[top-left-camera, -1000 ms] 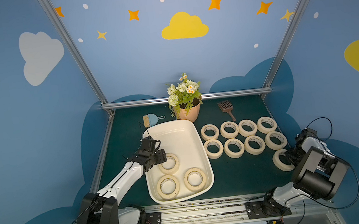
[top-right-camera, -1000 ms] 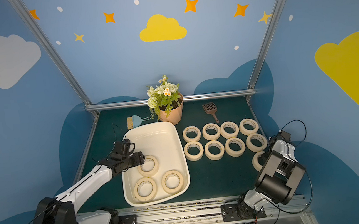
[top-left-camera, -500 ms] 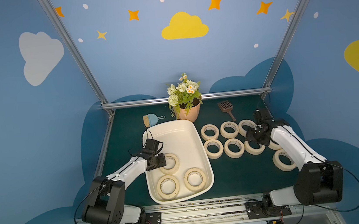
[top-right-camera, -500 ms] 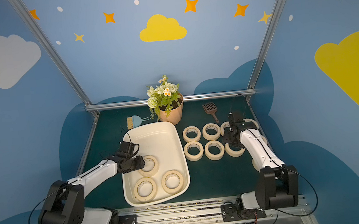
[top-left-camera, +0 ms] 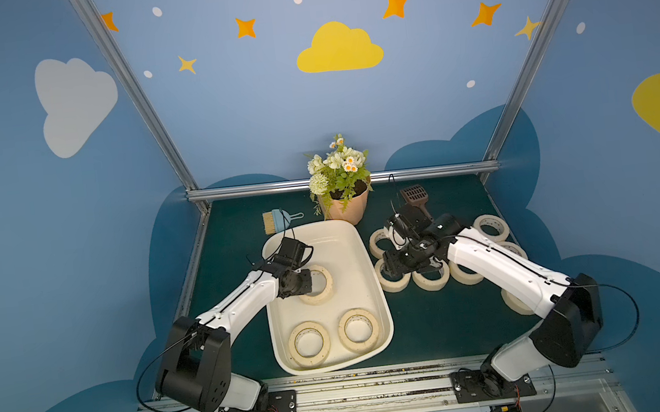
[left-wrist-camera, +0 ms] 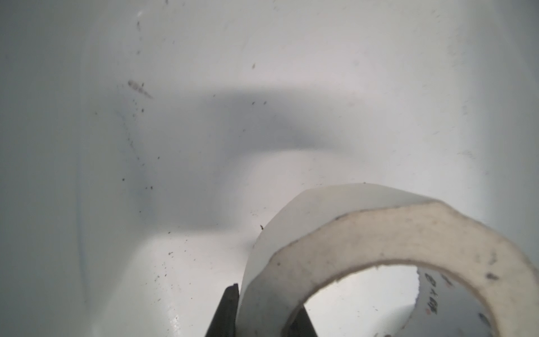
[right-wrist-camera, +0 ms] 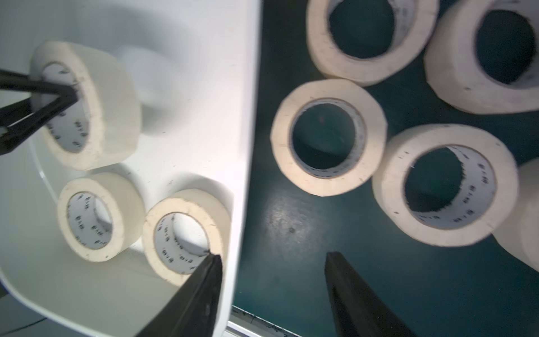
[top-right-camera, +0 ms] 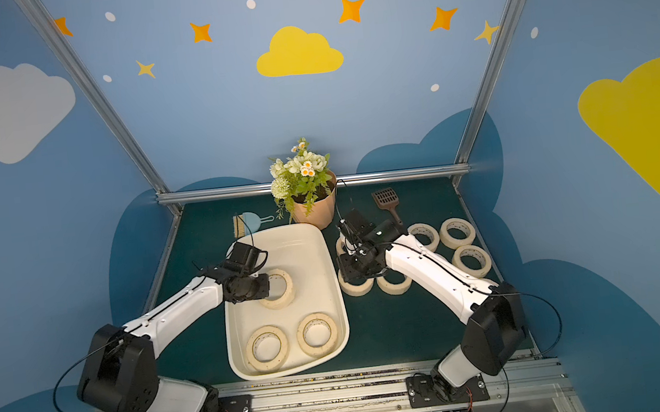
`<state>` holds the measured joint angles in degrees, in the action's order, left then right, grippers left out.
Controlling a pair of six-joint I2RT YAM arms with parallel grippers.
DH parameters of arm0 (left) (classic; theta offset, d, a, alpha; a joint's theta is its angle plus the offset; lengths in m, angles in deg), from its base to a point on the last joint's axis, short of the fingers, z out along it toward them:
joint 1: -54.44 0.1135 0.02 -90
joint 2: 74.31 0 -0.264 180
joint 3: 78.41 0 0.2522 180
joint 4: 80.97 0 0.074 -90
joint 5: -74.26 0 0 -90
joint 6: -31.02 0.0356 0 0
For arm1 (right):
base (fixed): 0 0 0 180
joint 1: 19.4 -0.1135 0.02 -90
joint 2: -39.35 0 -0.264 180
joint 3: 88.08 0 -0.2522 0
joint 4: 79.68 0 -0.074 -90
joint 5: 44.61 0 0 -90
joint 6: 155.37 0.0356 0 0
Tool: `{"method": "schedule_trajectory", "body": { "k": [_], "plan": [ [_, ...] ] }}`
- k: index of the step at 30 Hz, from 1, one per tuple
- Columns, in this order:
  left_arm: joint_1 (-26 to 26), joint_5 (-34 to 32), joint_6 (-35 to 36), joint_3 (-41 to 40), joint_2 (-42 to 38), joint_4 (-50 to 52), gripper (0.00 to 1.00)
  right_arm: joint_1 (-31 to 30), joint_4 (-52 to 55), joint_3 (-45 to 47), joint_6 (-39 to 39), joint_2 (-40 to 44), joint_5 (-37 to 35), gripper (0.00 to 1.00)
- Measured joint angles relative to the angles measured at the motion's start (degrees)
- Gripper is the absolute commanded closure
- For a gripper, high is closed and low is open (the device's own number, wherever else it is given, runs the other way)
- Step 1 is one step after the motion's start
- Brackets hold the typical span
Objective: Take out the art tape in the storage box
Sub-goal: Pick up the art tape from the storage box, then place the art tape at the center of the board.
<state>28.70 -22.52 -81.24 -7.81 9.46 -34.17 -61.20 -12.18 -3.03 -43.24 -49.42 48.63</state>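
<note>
Overhead view of my two-arm rig on a dark green tabletop [top-left-camera: 437, 329]. Nearest me, by the tabletop's near edge and left of its middle, sits the off-white storage box [top-left-camera: 350, 292]. It holds three rolls of art tape. A loose roll [top-left-camera: 310, 361] and a second loose roll [top-left-camera: 360, 348] lie flat side by side against its near wall. Farther in, a little left of its middle, is the gripped roll [top-left-camera: 319, 299].

My left gripper [top-left-camera: 306, 282] is clamped on that roll's ring wall, one finger inside the core and one outside. I judge these rolls light and stiff, with a papery, grippy skin over a hard card core. A pinch on the ring wall like this should hold without crushing it.

Just right of the box, my right gripper [right-wrist-camera: 272, 255] hangs above the tabletop, fingers spread, nothing between them. Beside and beyond it, a cluster of taken-out rolls [top-left-camera: 395, 286] lies flat toward the right edge. Along the far edge stand a peach flower pot [top-left-camera: 345, 211], a small brush [top-left-camera: 277, 221] and a brown scoop [top-left-camera: 415, 198].
</note>
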Motion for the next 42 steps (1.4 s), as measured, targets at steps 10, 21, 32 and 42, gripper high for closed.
{"method": "schedule_trajectory", "body": {
  "k": [10,21,32,42],
  "plan": [
    [-9.42,-1.20,-0.50,7.37,-0.31,3.63,0.96,-5.84,-4.48,-8.57,2.97,-11.41,5.09,0.47],
    [-12.15,-2.23,-2.25,8.28,-0.33,5.42,0.63,-6.36,-5.90,-8.79,4.44,-14.88,3.78,1.00],
    [-12.68,8.44,-0.09,1.75,-13.86,-3.50,0.00,-0.66,-5.66,-2.78,4.72,-9.66,0.20,1.00],
    [-10.88,7.54,2.49,-1.49,-14.69,-3.37,0.12,13.60,0.70,19.61,7.28,21.42,-12.39,1.00]
  ]
}}
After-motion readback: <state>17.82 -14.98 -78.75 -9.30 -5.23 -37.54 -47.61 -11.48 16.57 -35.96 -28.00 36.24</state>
